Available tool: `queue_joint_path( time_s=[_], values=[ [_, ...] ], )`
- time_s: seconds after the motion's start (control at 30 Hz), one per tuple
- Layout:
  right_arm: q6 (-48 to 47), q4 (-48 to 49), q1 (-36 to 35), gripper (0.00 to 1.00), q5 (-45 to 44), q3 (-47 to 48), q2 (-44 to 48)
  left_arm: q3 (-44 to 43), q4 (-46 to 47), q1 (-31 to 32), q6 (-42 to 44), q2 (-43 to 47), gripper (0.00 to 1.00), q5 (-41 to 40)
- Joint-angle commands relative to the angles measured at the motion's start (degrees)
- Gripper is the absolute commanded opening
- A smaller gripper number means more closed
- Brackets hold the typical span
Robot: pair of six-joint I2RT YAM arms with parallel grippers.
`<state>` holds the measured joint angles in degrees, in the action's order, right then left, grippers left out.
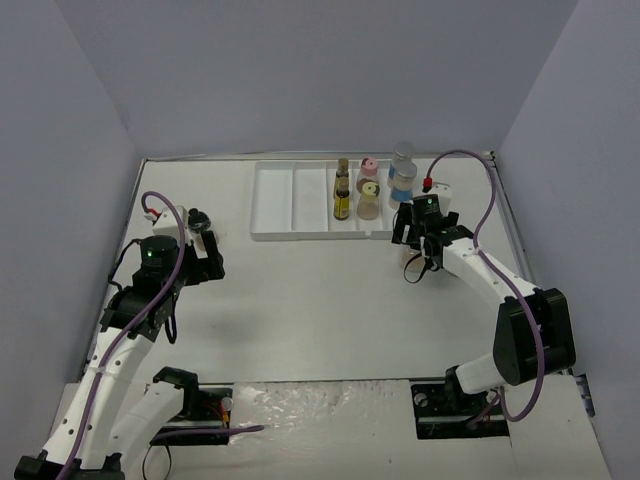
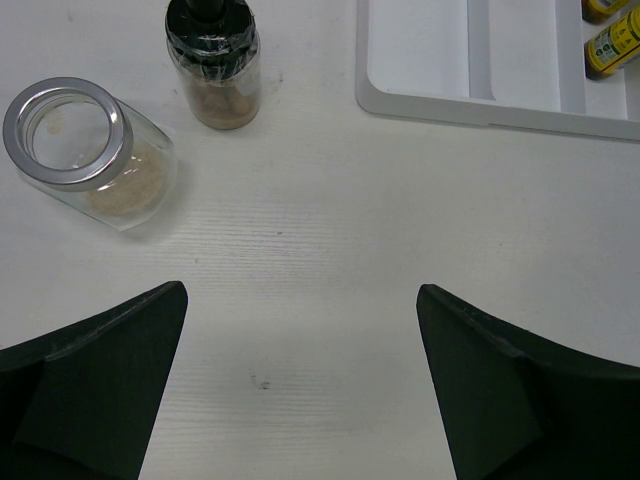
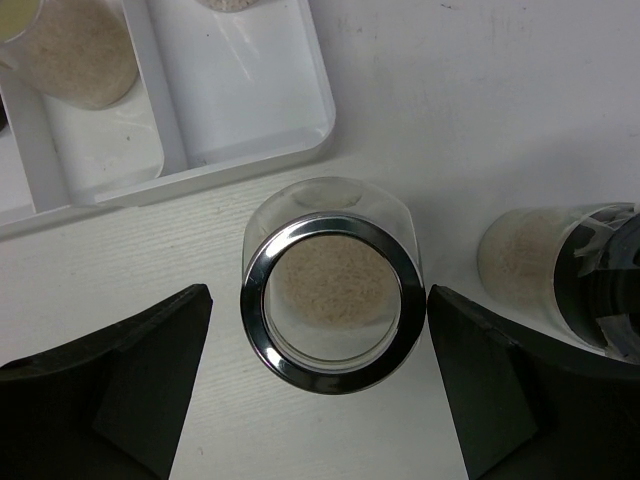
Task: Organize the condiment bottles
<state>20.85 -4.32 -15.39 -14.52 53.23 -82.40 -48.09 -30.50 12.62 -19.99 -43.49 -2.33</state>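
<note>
**Right gripper** [image 3: 318, 300] straddles a clear glass jar of tan powder w/ chrome-rimmed lid [image 3: 332, 285]. Jaws are wide on either side, a gap showing on one flank, so no grip yet. The jar stands on the white table [image 3: 480, 100] just outside a corner of the white divided plastic tray [image 3: 310, 130]. Beside it, a second powder jar w/ black cap [image 3: 545, 270] crowds the finger on that side, prob. the tightest spot for closing.

**Left gripper** [image 2: 300, 310] hangs wide & holds nothing. Ahead of it wait another chrome-lidded clear jar [image 2: 90, 155] and a jar w/ tape-wrapped black cap [image 2: 212, 65], both well apart from the tray.

Task looks approx. half done. Amber bottles [image 1: 342, 192], a pink-capped bottle, a yellow-capped bottle & blue-labelled clear bottles [image 1: 403, 170] sit in the tray's right-hand compartments. Four jars remain outside, w/ the left-hand compartments their likely home.
</note>
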Motion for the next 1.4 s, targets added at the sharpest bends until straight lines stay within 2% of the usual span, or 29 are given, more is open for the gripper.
queue_joint_path(
  time_s=[0.0,0.17,0.4,0.5,0.57,0.67,0.7,0.73,1.0,1.2,1.37],
  values=[
    [-0.34,2.85,0.50,0.84,-1.06,0.19,-0.60,-1.30,3.96,-0.41,-0.63,-0.28,0.97,0.39],
    [-0.46,3.08,0.75,0.81,-1.03,-0.26,-0.75,-1.30,3.96,-0.41,-0.67,-0.32,0.97,0.39],
    [-0.64,3.35,0.81,0.70,-1.47,-0.84,-0.57,-1.30,4.05,-0.41,-0.67,-0.28,0.97,0.57],
    [-0.94,3.26,0.66,0.54,-1.11,-0.82,-0.16,-1.30,4.05,-0.41,-0.67,-0.10,0.97,0.48],
    [-1.49,3.19,0.04,0.34,-0.90,-0.55,0.67,-1.30,4.05,-0.41,-0.67,-0.10,0.97,0.48],
    [-2.54,1.91,-3.10,0.10,-1.88,0.76,2.39,-1.30,4.05,-0.41,-0.67,-0.10,0.97,0.52],
    [-2.85,1.30,-4.44,0.03,-2.68,1.73,2.73,-1.30,4.05,-0.41,-0.71,-0.15,0.97,0.53],
    [-3.11,0.44,-6.56,0.01,-3.22,2.76,2.91,-1.30,4.07,-0.43,-0.75,-0.24,0.97,0.60],
    [-1.69,-2.14,-20.49,0.00,-1.83,15.21,-1.21,-1.39,3.96,-0.58,-0.84,-0.51,0.97,0.72],
    [-2.13,-2.30,-24.70,0.00,0.39,29.99,-12.21,-1.31,3.95,-0.67,-0.93,-0.36,0.97,0.48],
    [-2.13,-3.07,-25.13,0.00,1.22,45.83,-21.88,-1.39,3.69,-0.67,-0.93,-0.02,0.97,0.31]
  ],
)
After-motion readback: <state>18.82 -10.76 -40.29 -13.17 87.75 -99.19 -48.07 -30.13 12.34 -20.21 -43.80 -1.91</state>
